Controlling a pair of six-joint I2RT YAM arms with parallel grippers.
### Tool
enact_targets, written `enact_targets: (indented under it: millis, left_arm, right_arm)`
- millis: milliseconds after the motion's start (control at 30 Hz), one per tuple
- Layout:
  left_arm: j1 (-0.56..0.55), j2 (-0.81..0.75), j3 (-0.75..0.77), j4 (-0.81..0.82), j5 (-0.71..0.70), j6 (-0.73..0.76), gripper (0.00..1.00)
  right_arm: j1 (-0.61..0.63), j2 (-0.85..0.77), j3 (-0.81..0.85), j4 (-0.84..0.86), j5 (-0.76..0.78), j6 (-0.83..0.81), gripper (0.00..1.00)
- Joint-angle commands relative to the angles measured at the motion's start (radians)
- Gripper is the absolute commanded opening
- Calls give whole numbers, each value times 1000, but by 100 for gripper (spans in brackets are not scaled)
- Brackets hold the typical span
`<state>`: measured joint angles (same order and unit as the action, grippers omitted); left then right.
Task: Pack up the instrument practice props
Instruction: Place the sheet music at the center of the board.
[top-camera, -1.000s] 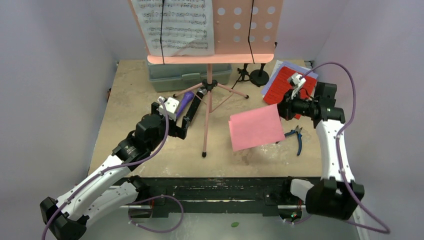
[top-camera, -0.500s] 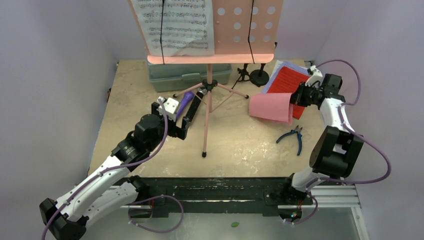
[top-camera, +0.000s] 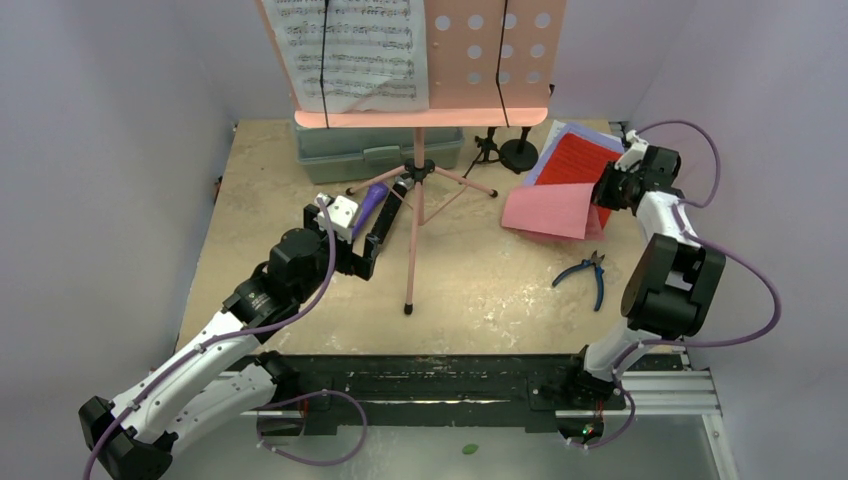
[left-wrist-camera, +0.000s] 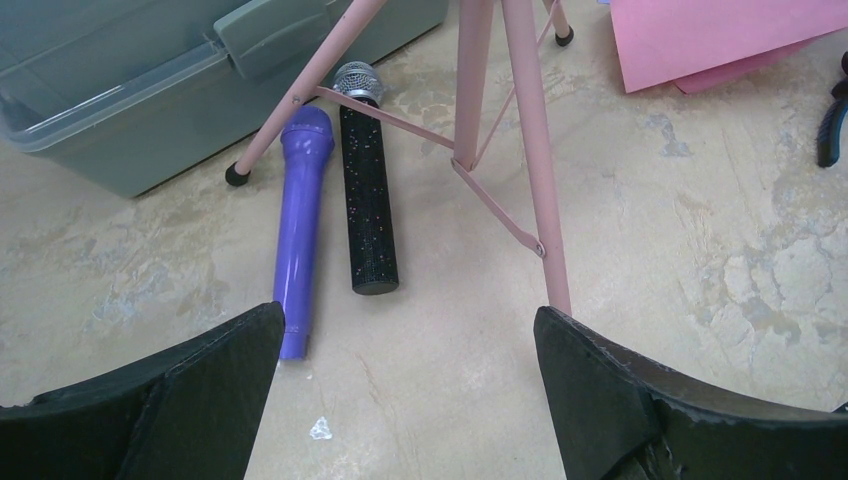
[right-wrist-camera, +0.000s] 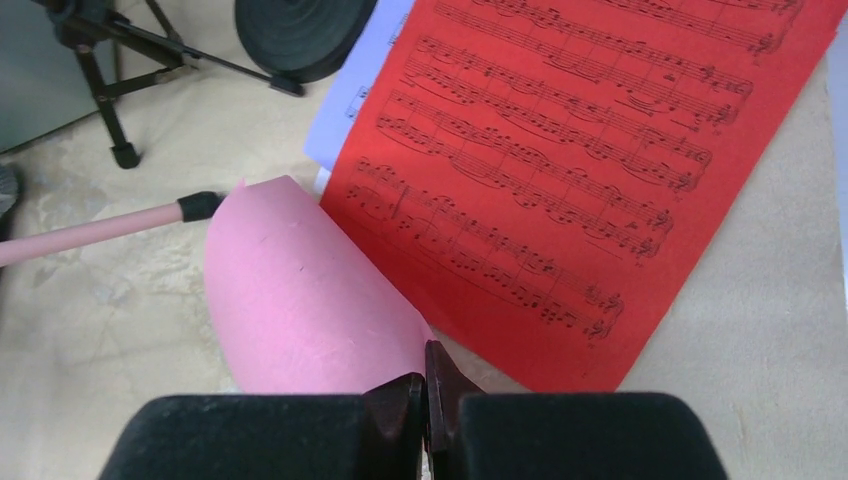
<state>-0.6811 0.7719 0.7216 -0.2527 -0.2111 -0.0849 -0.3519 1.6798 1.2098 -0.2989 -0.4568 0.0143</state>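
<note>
Pink tripod (top-camera: 417, 205) stands mid-worktop, its tray (top-camera: 500, 60) cut off overhead, and the step in hand looks like stacking pages: the right hand (right-wrist-camera: 425, 392) is pinched tight on a curled pink sheet (right-wrist-camera: 300, 300) overlapping the red sheet-music page (right-wrist-camera: 560, 170) at the far right, so next, I'd say, lay it flat and let go. The left hand (left-wrist-camera: 405, 350) hangs wide open, empty, above the purple microphone (left-wrist-camera: 300, 225) and black microphone (left-wrist-camera: 366, 200); whether the pink sheet is printed, can't tell.

Pink tripod (top-camera: 417, 235) upright, purple microphone (left-wrist-camera: 297, 240) beside black microphone (left-wrist-camera: 368, 210) lying flat, curled pink page (top-camera: 545, 210) at red sheet (right-wrist-camera: 570, 160) edge
</note>
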Motion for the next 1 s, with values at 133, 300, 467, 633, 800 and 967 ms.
enact_targets:
  millis: [133, 300, 467, 633, 800, 967]
  left_arm:
    - [6, -11, 9, 24, 19, 2, 95]
    - [5, -10, 9, 24, 19, 0, 95]
    - [6, -11, 9, 23, 19, 1, 95]
    - [6, -7, 9, 24, 21, 1, 95]
    - [6, -5, 9, 24, 22, 1, 95]
    - [6, -3, 8, 23, 22, 1, 95]
  right_arm:
    - [0, 18, 36, 86, 116, 4, 6]
    - [1, 49, 53, 105, 157, -5, 8]
    - [1, 90, 76, 135, 199, -7, 11]
    - [1, 124, 82, 161, 238, -6, 18]
    - [1, 156, 96, 176, 270, -8, 25]
    - [1, 185, 119, 176, 283, -8, 31]
